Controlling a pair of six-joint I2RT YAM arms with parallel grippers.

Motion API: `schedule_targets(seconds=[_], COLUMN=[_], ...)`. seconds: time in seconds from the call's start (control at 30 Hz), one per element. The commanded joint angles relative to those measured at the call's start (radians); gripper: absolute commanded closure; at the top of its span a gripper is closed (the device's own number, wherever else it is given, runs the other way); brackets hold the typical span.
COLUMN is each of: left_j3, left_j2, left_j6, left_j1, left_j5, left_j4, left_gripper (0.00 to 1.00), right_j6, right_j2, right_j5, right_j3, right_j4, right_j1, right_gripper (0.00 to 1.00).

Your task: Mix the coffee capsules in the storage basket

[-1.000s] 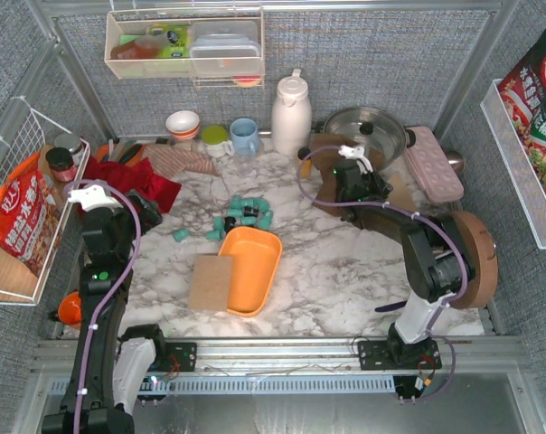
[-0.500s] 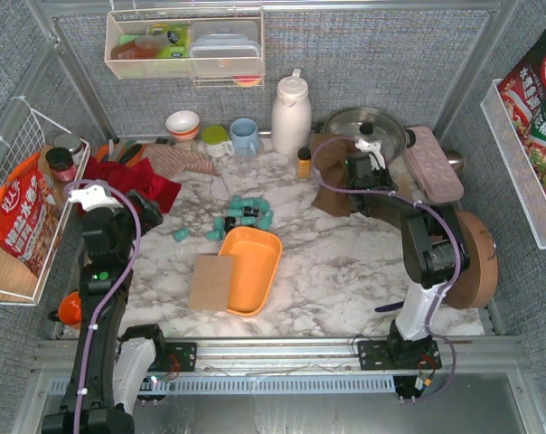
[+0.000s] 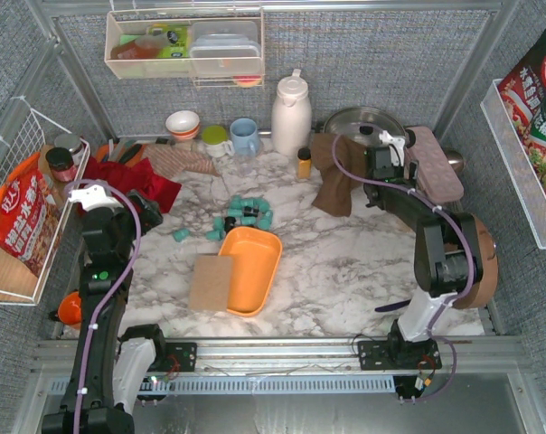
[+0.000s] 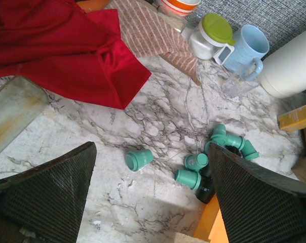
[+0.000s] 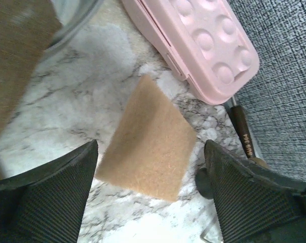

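The orange storage basket [image 3: 251,268] lies empty mid-table; its corner shows in the left wrist view [image 4: 209,229]. Teal coffee capsules [image 3: 247,215] and a few black ones cluster on the marble just behind it, with one teal capsule [image 3: 180,234] apart to the left. From the left wrist I see that lone capsule [image 4: 139,158], the cluster [image 4: 229,143] and a black capsule [image 4: 206,190]. My left gripper [image 3: 128,212] [image 4: 152,150] hangs open above them. My right gripper [image 3: 381,163] [image 5: 150,148] is open at the back right, over a tan pad [image 5: 149,147].
A brown cloth [image 3: 332,181], small amber bottle [image 3: 304,163], white jug [image 3: 291,113], pot [image 3: 359,125] and pink tray [image 3: 434,163] stand at the back. Red cloth [image 3: 133,183] and a wire basket [image 3: 24,212] are left. A cardboard pad [image 3: 210,282] adjoins the basket.
My right gripper has swung back and right toward the pot and pink tray and has opened. The brown cloth has shifted. The left arm has not moved.
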Motion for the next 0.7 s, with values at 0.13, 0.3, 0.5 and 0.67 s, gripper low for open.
schedule_targets(seconds=[0.13,0.3,0.5,0.67], left_j3=[0.018,0.054,0.057,0.080], left_j2=[0.039,0.080,0.065,0.040], left_j6=[0.014,0.020,0.016,-0.071], left_j1=[0.001,-0.005,-0.041,-0.107], left_j5=[0.034,0.036,0.016,0.021], left_j4=[0.014,-0.070,-0.239,-0.321], left_gripper=[0.01,0.00,0.00,0.01], right_j6=[0.113,0.114,0.099,0.074], right_j2=[-0.172,-0.305,-0.449,-0.533], right_j5=[-0.297,-0.391,-0.450,-0.521], right_j3=[-0.011,-0.018,-0.096,-0.163], right_j4=[-0.081,-0.156,-0.184,-0.169], right_j1=[0.010,0.060,0.174,0.281], right_gripper=[0.01,0.01,0.01,0.01])
